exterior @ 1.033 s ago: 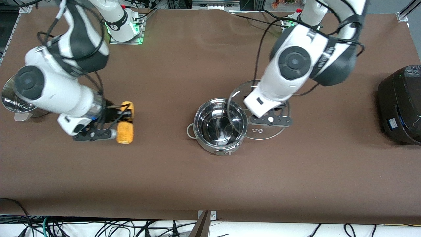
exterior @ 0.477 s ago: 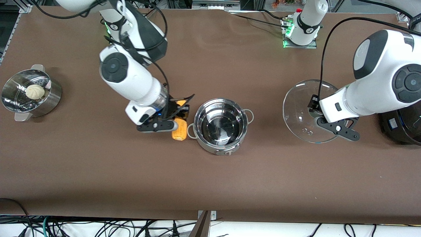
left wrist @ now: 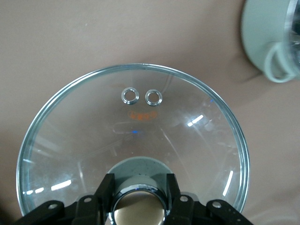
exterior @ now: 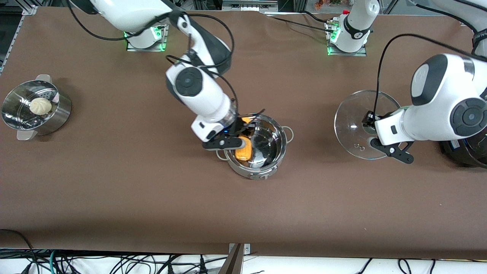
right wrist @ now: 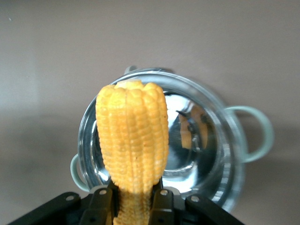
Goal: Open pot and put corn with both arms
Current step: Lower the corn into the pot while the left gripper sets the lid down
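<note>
Right pincer [exterior: 243,142], clamped on corn [exterior: 244,149], over open pot [exterior: 255,145] at frame centre: lower, then release (clear of rim). Left pincer [exterior: 374,131] grips lid [exterior: 352,121] above worktop [exterior: 152,198], centre right.

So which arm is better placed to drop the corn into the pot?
Right. The right gripper grips the corn over the open pot; the left gripper holds the lid aside.
</note>
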You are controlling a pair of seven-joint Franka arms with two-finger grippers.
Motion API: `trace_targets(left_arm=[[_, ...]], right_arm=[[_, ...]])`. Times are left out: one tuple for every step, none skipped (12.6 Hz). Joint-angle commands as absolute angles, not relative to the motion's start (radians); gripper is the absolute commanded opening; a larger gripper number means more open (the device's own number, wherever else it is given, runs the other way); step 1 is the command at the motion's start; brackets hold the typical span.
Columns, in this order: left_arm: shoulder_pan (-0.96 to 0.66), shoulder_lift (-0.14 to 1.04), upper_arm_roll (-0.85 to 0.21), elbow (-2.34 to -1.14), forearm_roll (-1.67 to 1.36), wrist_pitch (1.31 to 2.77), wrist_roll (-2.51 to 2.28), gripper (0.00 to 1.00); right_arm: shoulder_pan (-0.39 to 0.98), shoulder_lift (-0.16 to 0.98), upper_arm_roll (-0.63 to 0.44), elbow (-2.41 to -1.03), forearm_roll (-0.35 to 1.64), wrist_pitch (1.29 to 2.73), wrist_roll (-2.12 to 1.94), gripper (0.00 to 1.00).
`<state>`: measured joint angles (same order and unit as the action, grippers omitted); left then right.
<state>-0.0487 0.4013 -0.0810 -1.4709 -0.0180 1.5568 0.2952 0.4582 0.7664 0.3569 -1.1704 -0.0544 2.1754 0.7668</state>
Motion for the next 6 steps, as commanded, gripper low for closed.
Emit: trace_targets(left_arm=[[-0.022, 0.362, -0.092, -1.658, -0.018, 1.711, 0.319, 0.11], [-0.011, 0.354, -0.092, -1.743, -0.018, 1.798, 0.319, 0.11], [-0.009, 0.35, -0.094, -1.814, -0.018, 1.863, 0.319, 0.11], [-0.009, 0.348, -0.094, -1.854, -0.018, 1.92, 0.319, 0.12], [-0.011, 0.359, -0.094, -1.886, -0.017, 1.98, 0.321, 0.13], [-0.011, 0.368, -0.094, -1.937, -0.006, 2.062, 0.342, 0.14]], right_arm=[[0.554, 0.885, 0.291, -1.046, -0.072, 2.216, 0.808, 0.25], [0.557, 0.905, 0.291, -1.046, -0.071, 2.244, 0.808, 0.25], [0.561, 0.919, 0.291, -1.046, -0.071, 2.259, 0.808, 0.25], [0.563, 0.931, 0.291, -1.046, -0.071, 2.267, 0.808, 0.25], [0.563, 0.934, 0.29, -1.046, -0.071, 2.267, 0.807, 0.25], [0.561, 0.939, 0.29, -1.046, -0.071, 2.267, 0.805, 0.25]])
